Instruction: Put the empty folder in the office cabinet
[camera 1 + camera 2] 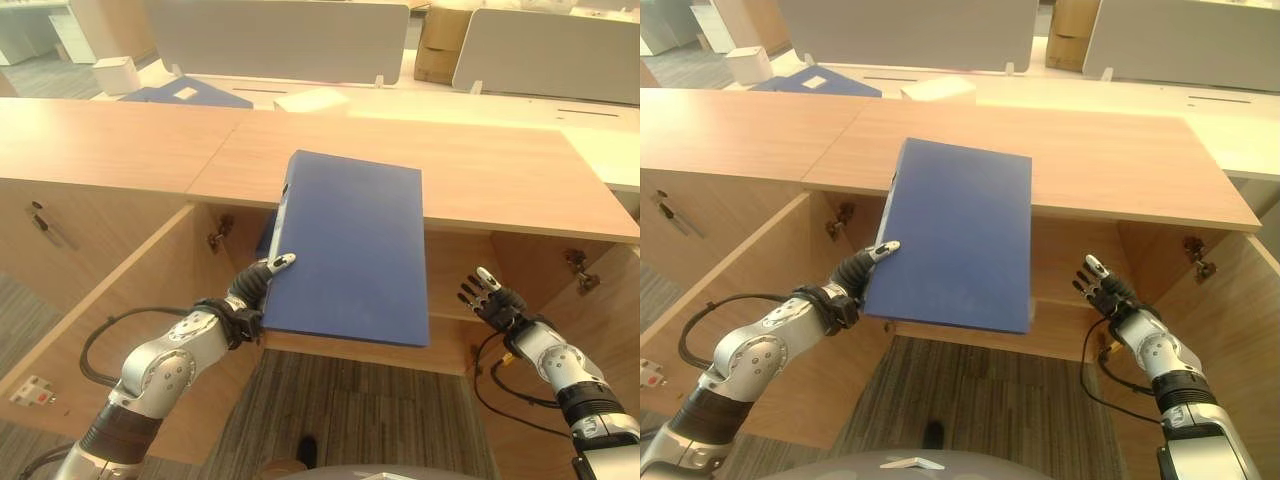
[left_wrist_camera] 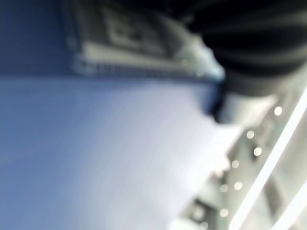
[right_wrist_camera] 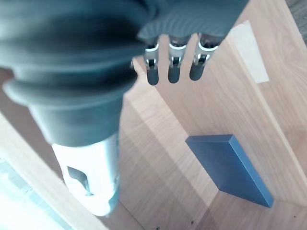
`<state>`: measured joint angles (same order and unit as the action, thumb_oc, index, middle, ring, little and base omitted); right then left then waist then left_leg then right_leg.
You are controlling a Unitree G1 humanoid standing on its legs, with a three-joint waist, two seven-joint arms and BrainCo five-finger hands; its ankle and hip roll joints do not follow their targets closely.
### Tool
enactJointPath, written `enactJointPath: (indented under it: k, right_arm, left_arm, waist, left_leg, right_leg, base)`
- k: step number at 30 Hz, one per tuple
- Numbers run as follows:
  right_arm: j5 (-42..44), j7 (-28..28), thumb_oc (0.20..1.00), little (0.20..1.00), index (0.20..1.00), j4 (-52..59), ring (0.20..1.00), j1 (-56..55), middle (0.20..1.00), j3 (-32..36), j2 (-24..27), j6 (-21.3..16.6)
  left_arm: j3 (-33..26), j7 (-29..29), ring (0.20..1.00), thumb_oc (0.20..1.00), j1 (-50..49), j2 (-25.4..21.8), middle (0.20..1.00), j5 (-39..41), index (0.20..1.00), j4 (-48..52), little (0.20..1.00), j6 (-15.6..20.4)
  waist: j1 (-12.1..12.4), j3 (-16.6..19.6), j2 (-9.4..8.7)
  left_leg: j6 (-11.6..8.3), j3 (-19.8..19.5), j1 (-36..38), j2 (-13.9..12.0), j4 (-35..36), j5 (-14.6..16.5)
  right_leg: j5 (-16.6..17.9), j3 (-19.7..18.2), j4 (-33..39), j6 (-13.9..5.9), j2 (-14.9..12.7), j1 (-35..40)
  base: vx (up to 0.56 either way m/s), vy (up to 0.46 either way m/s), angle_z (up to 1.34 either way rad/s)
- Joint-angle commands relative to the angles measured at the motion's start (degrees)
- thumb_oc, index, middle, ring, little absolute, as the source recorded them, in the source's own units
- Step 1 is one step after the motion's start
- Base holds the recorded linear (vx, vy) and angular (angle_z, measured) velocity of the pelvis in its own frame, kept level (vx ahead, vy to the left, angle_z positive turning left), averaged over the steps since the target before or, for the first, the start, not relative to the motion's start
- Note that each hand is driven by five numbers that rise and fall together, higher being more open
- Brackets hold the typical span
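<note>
**Folder lifted, not yet inside the cabinet**

The left hand (image 1: 258, 285) grips the blue folder (image 1: 350, 245) at its lower left edge, the thumb lying on the top cover and the fingers hidden underneath, so it is grasping the folder. The right hand (image 1: 490, 297) hangs free beside the folder's right edge, apart from it, its fingers straight and holding nothing.

The folder is raised and tilted in front of the open cabinet (image 1: 520, 190), its far end over the cabinet's wooden top and its near end above the opening. Judging from this, the pick-up is done; what remains is lowering it into the compartment and letting go.

The folder is a plain, deep-blue, rigid binder, closed and flat, with a thick spine on its left side.

Beyond the cabinet, another blue folder (image 1: 185, 95) lies on a desk.
</note>
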<state>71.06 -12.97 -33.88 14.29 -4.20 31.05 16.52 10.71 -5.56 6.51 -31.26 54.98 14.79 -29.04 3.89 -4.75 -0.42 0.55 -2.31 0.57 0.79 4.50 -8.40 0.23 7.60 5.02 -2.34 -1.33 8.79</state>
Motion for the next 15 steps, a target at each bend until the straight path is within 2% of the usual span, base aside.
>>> enactJointPath:
  k: [1,7,10,15]
  right_arm:
    - [5.61,1.61,1.0,1.0,1.0,6.07,1.0,0.33,1.0,1.88,-0.24,0.78]
    - [12.88,6.5,1.0,1.0,1.0,10.53,1.0,-3.95,1.0,3.89,-2.76,3.85]
    - [19.88,8.14,1.0,1.0,1.0,13.19,1.0,-5.16,1.0,4.95,-3.54,5.66]
    - [22.99,7.6,1.0,1.0,1.0,20.31,1.0,-7.02,1.0,3.68,-4.75,6.38]
  left_arm:
    - [-4.41,-3.59,0.2,0.2,1.8,-2.1,0.2,-11.48,0.2,-2.52,0.2,10.21]
    - [-5.83,-6.33,0.2,0.2,-1.22,-3.79,0.2,-24.13,0.2,-2.11,0.2,15.24]
    - [-5.65,-6.43,0.2,0.2,-2.48,-3.66,0.2,-26.57,0.2,-1.53,0.2,16.64]
    - [-4.23,-5.66,0.2,0.2,-3.34,-2.18,0.2,-26.31,0.2,-1.25,0.2,16.25]
  waist:
    - [0.28,1.93,-2.17]
    - [0.01,1.73,-2.47]
    - [-0.09,1.59,-2.75]
    - [-0.72,1.35,-3.21]
  left_leg:
    - [0.4,0.1,3.24,2.7,0.5,9.09]
    - [0.57,0.3,2.95,2.74,0.5,8.9]
    - [0.65,0.4,2.93,2.71,0.5,8.98]
    - [0.81,0.83,3.08,2.7,0.5,9.09]
  right_leg:
    - [1.71,3.88,-0.02,-3.26,-1.86,-2.3]
    - [2.01,3.73,-0.02,-3.43,-1.78,-2.6]
    - [2.14,3.71,-0.02,-3.57,-1.77,-2.69]
    - [2.43,3.22,-0.02,-3.84,-1.74,-2.88]
  base:
    - [0.0,0.0,0.0]
    - [0.0,-0.001,-0.01]
    - [0.0,0.0,0.0]
    - [0.0,-0.003,-0.02]
